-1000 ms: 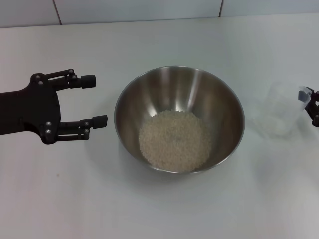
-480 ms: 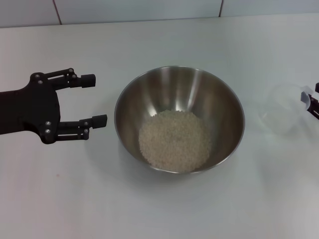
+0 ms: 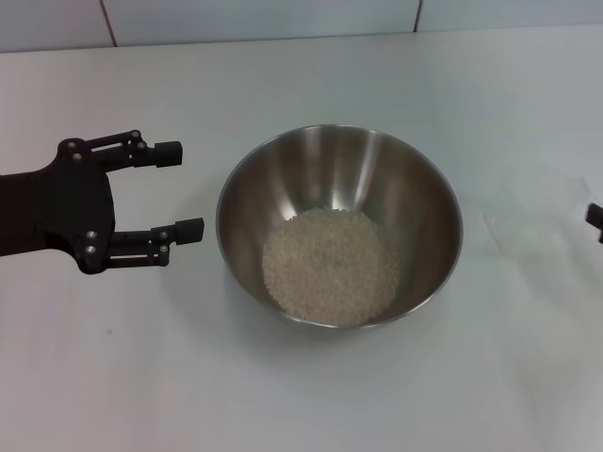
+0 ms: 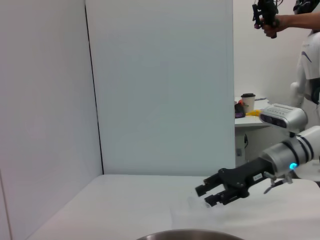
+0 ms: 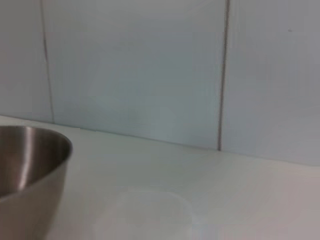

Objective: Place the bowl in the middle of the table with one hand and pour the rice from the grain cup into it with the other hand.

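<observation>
- The bowl (image 3: 339, 226) sits near the middle of the bench (image 3: 301, 395), and the rice (image 3: 330, 266) lies as a heap in its bottom, so I judge the pour done.
- The grain cup (image 3: 532, 212) stands on the bench to the right of the bowl, clear of its rim, and looks empty. From the right wrist its pale round mouth (image 5: 150, 210) shows just beside the bowl's steel wall.
- The right gripper (image 4: 212, 192) is near the cup at the bench's right edge. The left wrist view shows its fingers spread, with nothing between them; the head view catches only a dark tip.
- The left gripper (image 3: 184, 188) hovers to the left of the bowl, its fingers wide open and apart from the rim, gripping nothing.
- The step in hand looks like letting go and backing off. Done well, the right arm draws straight away from the cup with the fingers kept spread, so that no pad drags the light plastic over.
- The left arm likewise should pull back level, away from the bowl wall, since a knock could slide the bowl off centre.
</observation>
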Robot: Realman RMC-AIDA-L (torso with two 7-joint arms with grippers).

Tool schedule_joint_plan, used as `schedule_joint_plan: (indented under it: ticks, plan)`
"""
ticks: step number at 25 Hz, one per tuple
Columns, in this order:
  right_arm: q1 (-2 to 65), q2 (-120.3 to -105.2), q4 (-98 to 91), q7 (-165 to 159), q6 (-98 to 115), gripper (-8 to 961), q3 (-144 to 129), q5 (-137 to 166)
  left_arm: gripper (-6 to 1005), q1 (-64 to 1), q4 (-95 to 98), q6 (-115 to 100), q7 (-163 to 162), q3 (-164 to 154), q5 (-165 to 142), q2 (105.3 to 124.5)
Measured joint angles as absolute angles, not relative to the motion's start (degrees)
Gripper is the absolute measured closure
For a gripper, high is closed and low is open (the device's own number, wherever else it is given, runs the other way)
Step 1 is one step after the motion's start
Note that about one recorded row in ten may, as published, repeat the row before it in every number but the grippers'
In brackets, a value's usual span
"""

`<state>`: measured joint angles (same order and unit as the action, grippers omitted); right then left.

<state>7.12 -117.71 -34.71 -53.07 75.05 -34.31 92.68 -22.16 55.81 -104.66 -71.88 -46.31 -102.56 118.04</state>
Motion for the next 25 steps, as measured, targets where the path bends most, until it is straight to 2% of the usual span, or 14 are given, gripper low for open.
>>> schedule_joint_plan:
  ticks: [5, 13, 19, 25]
  plan:
    - [3.5, -118.90, -37.4, -53.1, 77.8, 395, -31.2, 92.3, 194, -22.1, 55.8, -104.7, -72.0, -46.3, -102.3, 118.11]
    - [3.9, -118.80, -42.0, -57.1, 92.6, 395, -28.0, 92.5, 194, -22.5, 55.4, -106.4, -72.0, -46.3, -102.4, 118.18]
    - [10.4, -117.77, -49.4, -69.0, 96.5, 395, -29.1, 101.5, 194, -21.4, 54.6, -107.9, -71.6, -46.3, -102.4, 118.20]
    - [16.9, -118.48, -55.8, -75.1, 101.4, 395, -29.3, 109.1, 194, -18.2, 54.5, -108.7, -70.1, -46.2, -102.0, 118.25]
